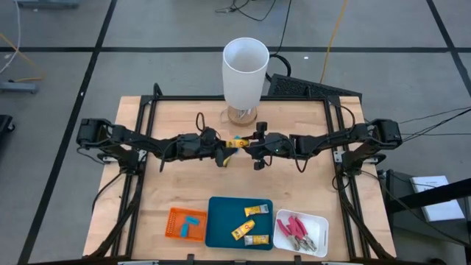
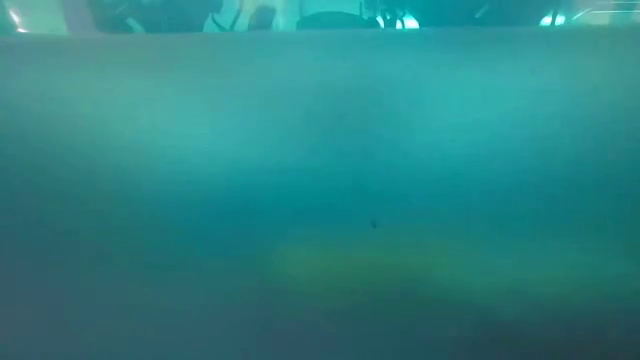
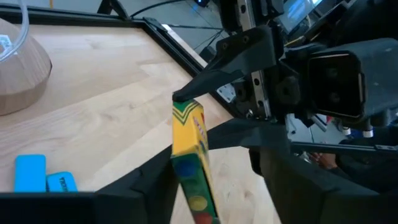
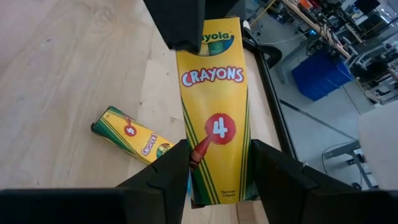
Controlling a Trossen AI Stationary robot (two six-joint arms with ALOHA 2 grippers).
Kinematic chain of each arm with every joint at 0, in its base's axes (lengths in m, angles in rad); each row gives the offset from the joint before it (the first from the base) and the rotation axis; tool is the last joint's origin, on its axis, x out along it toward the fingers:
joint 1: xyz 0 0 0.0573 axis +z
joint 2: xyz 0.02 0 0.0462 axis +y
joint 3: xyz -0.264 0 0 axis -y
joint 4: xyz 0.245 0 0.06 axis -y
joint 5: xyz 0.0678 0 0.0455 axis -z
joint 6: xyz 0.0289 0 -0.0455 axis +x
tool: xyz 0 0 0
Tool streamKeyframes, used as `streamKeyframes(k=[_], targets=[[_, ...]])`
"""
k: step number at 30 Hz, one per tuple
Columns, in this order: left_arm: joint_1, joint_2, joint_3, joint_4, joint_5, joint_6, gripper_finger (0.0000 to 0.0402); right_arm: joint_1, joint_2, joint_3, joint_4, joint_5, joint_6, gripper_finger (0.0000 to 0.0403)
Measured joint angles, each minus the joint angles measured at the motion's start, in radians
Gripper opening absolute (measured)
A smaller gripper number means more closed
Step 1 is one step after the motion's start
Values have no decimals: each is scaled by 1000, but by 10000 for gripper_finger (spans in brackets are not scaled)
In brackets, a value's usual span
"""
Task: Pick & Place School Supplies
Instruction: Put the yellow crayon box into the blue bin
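A yellow crayon box (image 4: pixel 214 106) hangs above the middle of the table (image 1: pixel 169 184), between my two grippers. My right gripper (image 4: pixel 219 152) is shut on it from the table's right. From the left, my left gripper (image 1: pixel 223 153) stands open, one finger (image 4: pixel 180 25) in front of the box's wide face at its far end. A gap shows between the box (image 3: pixel 189 162) and the other finger. A second crayon box (image 4: pixel 134 142) lies flat on the table under them, and two light-blue blocks (image 3: pixel 37 175) lie near it. My right gripper pinches the crayon box's two narrow long sides (image 4: pixel 242 163) near its bottom end, between its two fingers. The fingers come about level from the table's right and lie along the box. The box sticks out past them toward the left gripper, clear of the table. My left gripper: whether a finger touches the box's far end (image 3: pixel 186 115), I cannot tell.
A tall white cylinder (image 1: pixel 245 70) on a wooden base stands at the far middle. Along the near edge stand an orange tray (image 1: pixel 175 221) with a blue block, a teal tray (image 1: pixel 221 228) with crayon boxes and a white tray (image 1: pixel 283 239) with red-handled tools. A teal blur fills the low view.
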Motion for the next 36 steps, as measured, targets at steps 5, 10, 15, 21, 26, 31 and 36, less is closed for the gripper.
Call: streamKeyframes(k=[5, 10, 15, 21, 26, 31, 36], targets=[[6, 0, 0, -9, -6, 0, 173, 0, 0, 0, 0, 0, 0, 153], [6, 0, 0, -13, -7, -3, 133, 4, 0, 0, -1, 0, 0, 152], [6, 0, 0, -14, -16, 0, 105, 7, 0, 0, 0, 1, 0, 154], [12, 0, 0, -17, -24, 3, 70, 10, 0, 0, 0, 4, 0, 155], [12, 0, 0, -23, -26, 39, 33, 12, 0, 0, -9, 10, 45, 155], [22, 0, 1, -16, -1, 50, 32, 20, -31, 3, -94, 19, 139, 155], [44, -1, 2, -28, 29, 67, 55, 38, -103, 3, -209, 24, 240, 155]])
